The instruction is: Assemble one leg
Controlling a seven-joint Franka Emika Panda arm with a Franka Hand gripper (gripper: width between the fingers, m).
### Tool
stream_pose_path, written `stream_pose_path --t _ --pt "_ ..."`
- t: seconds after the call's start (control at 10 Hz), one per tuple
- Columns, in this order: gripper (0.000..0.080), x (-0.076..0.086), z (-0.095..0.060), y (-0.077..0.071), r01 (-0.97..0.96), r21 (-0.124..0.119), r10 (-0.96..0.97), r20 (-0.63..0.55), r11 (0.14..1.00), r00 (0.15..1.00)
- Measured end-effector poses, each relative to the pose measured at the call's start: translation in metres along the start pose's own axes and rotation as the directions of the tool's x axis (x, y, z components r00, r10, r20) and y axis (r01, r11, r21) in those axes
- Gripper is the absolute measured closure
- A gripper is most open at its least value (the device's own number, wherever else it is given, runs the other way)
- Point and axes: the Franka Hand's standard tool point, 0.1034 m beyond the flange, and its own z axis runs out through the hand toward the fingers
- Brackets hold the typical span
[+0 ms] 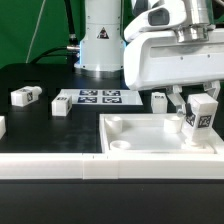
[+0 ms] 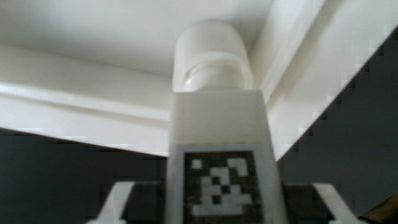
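Note:
The leg [image 1: 201, 116], a small white block with a black-and-white tag, stands a little tilted in the panel's corner on the exterior view's right. In the wrist view the leg [image 2: 219, 120] runs from between the fingers to the panel's [image 2: 89, 70] corner, its rounded end inside the raised rim. My gripper [image 1: 197, 100] straddles the leg's upper end. In the wrist view my gripper [image 2: 222, 200] is closed on the leg. The large flat white panel [image 1: 135, 140] lies at the table's front.
Other small white blocks lie on the black table: two [image 1: 26, 96] [image 1: 61, 106] at the exterior view's left, one [image 1: 158, 100] behind the panel, one at the left edge [image 1: 2, 126]. The marker board [image 1: 98, 97] lies in front of the robot base [image 1: 100, 45].

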Motion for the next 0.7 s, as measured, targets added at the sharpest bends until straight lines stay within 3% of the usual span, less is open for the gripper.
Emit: stream_pose_path --t 0.6,0.7 --pt "0.0509 -0.0053 0.0040 -0.0017 0.001 -0.021 -0.003 -0.078 1.000 0.997" --pt "0.0412 -0.0053 0.0040 -0.0017 0.001 -0.021 -0.003 -0.078 1.000 0.997"
